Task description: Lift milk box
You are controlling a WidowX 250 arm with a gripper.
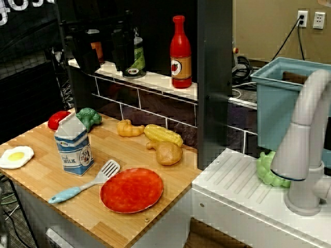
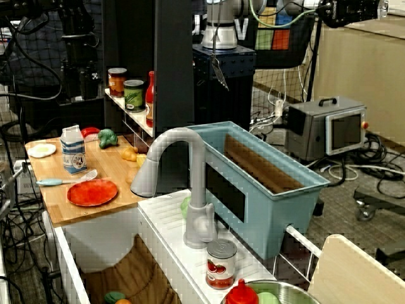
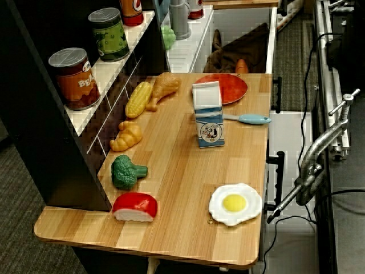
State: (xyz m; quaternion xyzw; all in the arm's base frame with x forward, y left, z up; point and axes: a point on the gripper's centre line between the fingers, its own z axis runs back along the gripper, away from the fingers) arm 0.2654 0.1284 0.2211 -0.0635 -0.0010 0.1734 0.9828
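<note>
Wooden surface (image 3: 171, 188) fills the left end of a toy kitchen, backed by a dark shelf wall with cans. A white sink unit with a grey faucet (image 2: 190, 183) and a blue bin (image 2: 266, 183) runs on from the surface's right edge. The lab room behind is full of cables and equipment.

A dark arm (image 2: 79, 60) hangs in front of the shelf, over the surface's left end. Its pincer is wide open and seems to hold nothing. It is well apart from the milk box (image 1: 74, 144), which stands upright and untouched about midway along the surface, nearer the front edge than the shelf.

The lift has yet to begin. A good approach would probably come straight down over the gabled top. The jaws should be spread wider than the carton, then close on the two flat blue sides below the slope, where the walls are parallel. A grip on the white gable would likely slide off. The box looks light and tall, so an off-centre touch could tip it.

Watch the red plate (image 1: 132, 190) by the right edge. Also watch the spatula (image 1: 85, 186), whose head lies just beside the carton's base; whether they touch is unclear. The broccoli (image 1: 89, 118) sits behind it.
</note>
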